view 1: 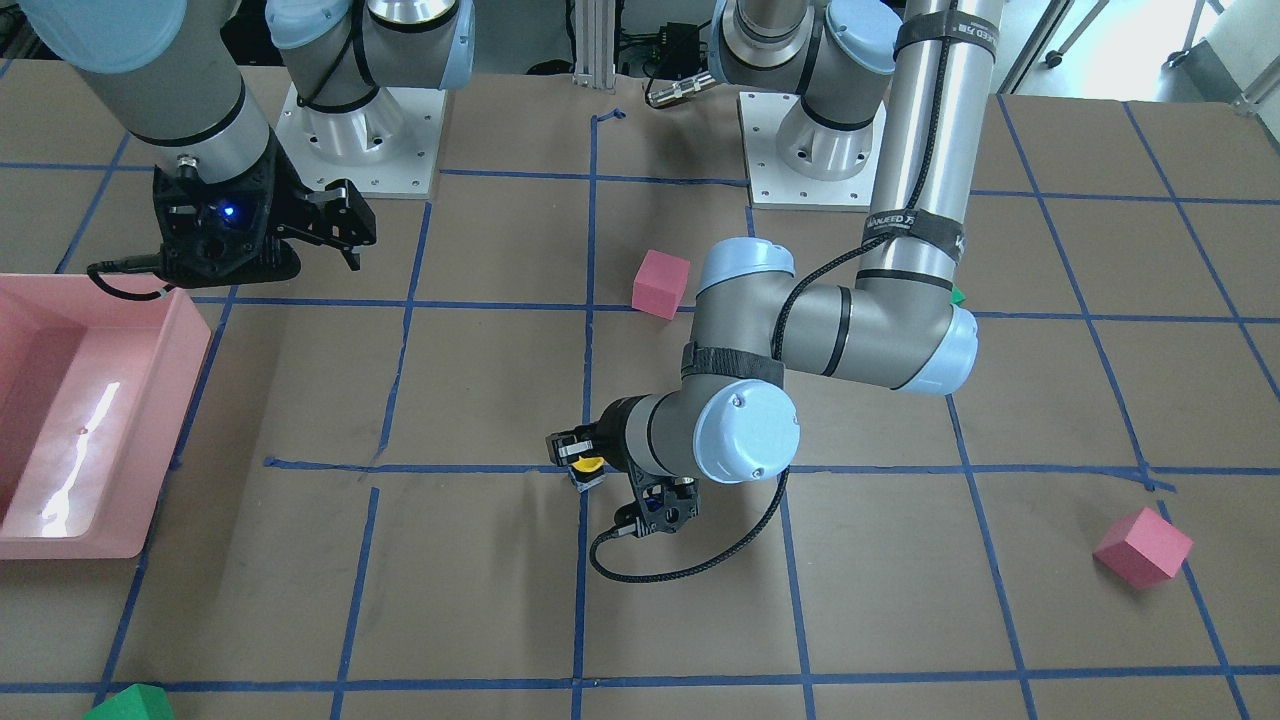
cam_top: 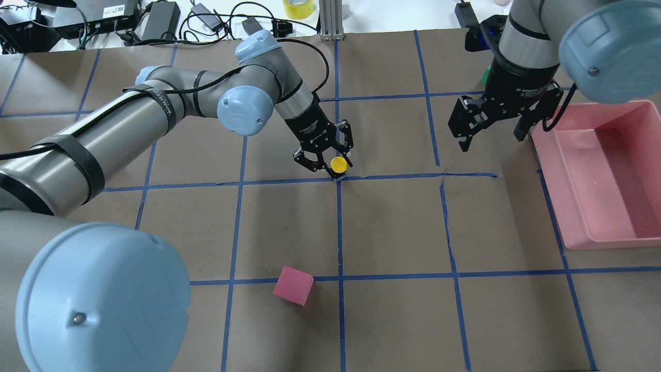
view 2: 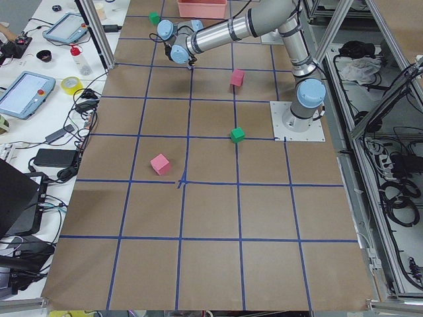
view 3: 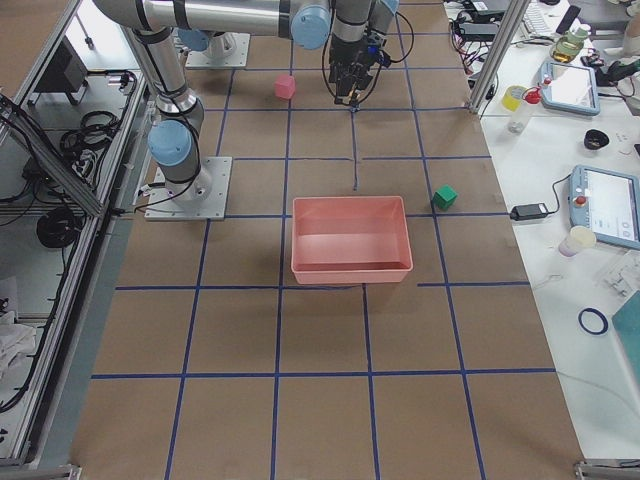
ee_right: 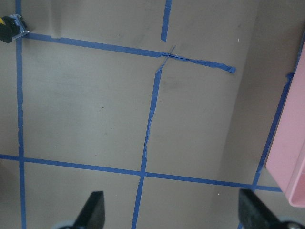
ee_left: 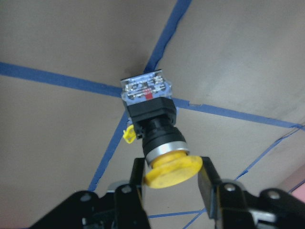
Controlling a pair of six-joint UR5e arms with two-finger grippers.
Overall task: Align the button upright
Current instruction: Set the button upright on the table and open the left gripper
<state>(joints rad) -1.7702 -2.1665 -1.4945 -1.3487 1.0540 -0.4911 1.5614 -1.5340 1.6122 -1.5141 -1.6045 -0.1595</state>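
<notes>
Left pincer is opening around the round yellow cap of the small push-button switch, one finger on each side of the cap. The button's whitish-grey terminal base sits on the brown paper surface, right on a crossing of the blue tape lines, near the middle of the grid. Its black body rises from the base to the cap, which is uppermost between the fingertips. Whether it stands exactly plumb I cannot tell.

Right pincer hangs spread wide and holds nothing, above the surface and well apart from the button, just beside the pink plastic tray.

By count: one button, one tray, two pincers. Two pink foam cubes, one near the left arm's elbow, the other far out toward the surface's edge. Two green cubes, one near the left arm's base plate and one at the far end, near the tray.
</notes>
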